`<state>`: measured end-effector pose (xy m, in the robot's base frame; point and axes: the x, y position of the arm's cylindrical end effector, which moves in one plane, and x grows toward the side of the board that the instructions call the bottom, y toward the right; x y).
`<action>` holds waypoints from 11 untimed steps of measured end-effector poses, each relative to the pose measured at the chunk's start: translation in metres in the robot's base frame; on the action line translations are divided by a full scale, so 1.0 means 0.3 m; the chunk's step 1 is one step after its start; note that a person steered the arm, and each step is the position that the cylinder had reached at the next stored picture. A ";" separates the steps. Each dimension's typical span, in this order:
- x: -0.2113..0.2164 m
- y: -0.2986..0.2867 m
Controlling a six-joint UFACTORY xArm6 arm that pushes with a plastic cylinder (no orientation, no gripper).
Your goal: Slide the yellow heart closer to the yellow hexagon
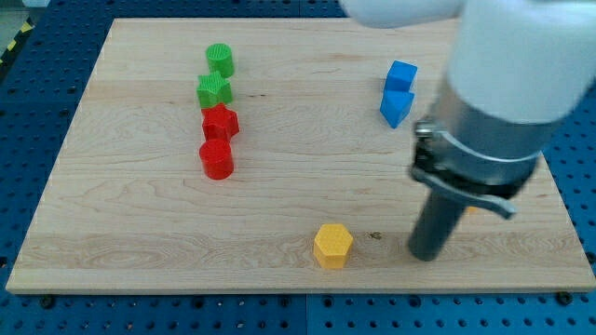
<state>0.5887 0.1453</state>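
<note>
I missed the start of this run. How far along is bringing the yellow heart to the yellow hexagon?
Nothing looks finished. The yellow hexagon sits alone near the view's bottom. My tip rests to its right, apart from it. Only a yellow sliver shows behind the rod, possibly the heart. The push toward the hexagon remains.

Pale wood bench [140,242] carrying matt plastic-looking blocks.
The bench shows light, smooth wood with fine grain lines and a small dark knot; the yellow hexagon [332,245], red cylinder [216,159] and blue cube [401,74] look matt and evenly coloured. The rod [436,223] looks dark and dull, under a grey metallic collar [489,140] and a glossy white housing [521,51]. Blue perforated panels [37,102] surround the bench.
</note>
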 end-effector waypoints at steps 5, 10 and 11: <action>-0.268 0.254; -0.161 0.067; -0.155 -0.010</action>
